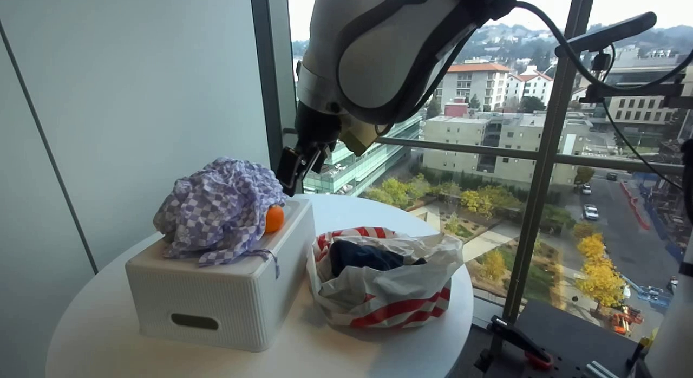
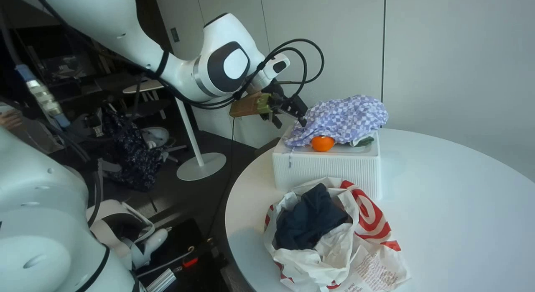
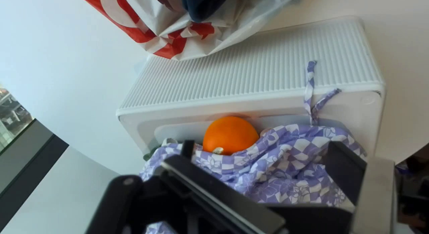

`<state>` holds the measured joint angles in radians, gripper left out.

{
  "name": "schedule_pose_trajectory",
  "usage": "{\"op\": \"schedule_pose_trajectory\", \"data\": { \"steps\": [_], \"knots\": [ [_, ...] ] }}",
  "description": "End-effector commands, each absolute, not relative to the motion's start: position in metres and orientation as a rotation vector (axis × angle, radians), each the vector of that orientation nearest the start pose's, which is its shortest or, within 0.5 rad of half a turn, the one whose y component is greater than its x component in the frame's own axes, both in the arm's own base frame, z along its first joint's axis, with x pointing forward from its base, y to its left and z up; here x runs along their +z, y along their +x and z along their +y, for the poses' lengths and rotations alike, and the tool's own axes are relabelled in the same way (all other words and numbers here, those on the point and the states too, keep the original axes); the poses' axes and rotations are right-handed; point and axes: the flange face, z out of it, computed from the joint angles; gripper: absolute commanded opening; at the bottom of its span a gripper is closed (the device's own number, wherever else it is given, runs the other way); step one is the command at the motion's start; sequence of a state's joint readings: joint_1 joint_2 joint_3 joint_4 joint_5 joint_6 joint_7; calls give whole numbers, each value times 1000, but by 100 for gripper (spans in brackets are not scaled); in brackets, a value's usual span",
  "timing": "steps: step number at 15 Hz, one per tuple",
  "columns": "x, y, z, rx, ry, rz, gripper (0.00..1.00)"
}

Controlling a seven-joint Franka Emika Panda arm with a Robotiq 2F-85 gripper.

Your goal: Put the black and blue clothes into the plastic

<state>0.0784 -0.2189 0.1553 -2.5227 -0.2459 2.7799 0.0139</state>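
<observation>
Lilac checked garment [image 3: 281,170] looks flowered (wrist view only).

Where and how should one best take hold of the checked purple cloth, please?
Pinch a raised fold on the crown of the checked cloth, probably from above: it lies loosely bunched, its top higher than the round orange object at its edge and the white box beneath.

Wall [image 1: 162,96], pale, seamed; window [image 1: 476,149], dark-framed, daylit, buildings [image 1: 455,131] and trees [image 1: 601,264] outside; round table [image 2: 451,191], white; pedestal table [image 2: 192,137], white, stands on dark floor [image 2: 200,195].
</observation>
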Motion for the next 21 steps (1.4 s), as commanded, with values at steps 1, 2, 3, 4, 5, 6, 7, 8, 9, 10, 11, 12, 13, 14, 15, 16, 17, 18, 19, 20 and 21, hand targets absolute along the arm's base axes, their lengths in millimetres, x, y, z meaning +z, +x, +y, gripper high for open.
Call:
{"op": "schedule_pose_trajectory", "data": {
  "steps": [1,2,3,4,5,6,7,8,9,10,11,12,13,14,15,16,17,18,19,20,21],
  "knots": [
    [442,481,171,-917,-3014,-772,100],
    [450,489,181,-937,-3005,-800,100],
    [457,498,185,-975,-3009,-814,100],
    [463,506,191,-1002,-3005,-838,100],
    [468,516,193,-1031,-3009,-846,100],
    [471,527,196,-1042,-3010,-862,100],
    [473,537,199,-1046,-3014,-875,100],
    [472,551,201,-1047,-3020,-882,100],
    [471,562,202,-1037,-3028,-882,100],
    [466,575,204,-1012,-3038,-887,100],
    [461,587,204,-984,-3050,-884,100],
    [455,598,205,-957,-3057,-876,100],
    [447,609,205,-920,-3069,-873,100],
    [441,619,205,-892,-3077,-866,100],
    [433,629,202,-864,-3093,-855,100],
    [426,638,200,-840,-3102,-845,100],
    [417,647,197,-813,-3114,-835,100],
    [410,654,194,-787,-3125,-821,100],
    [401,661,191,-765,-3133,-810,100],
    [394,667,187,-748,-3142,-797,100],
    [387,672,185,-725,-3151,-787,100]
  ]
}}
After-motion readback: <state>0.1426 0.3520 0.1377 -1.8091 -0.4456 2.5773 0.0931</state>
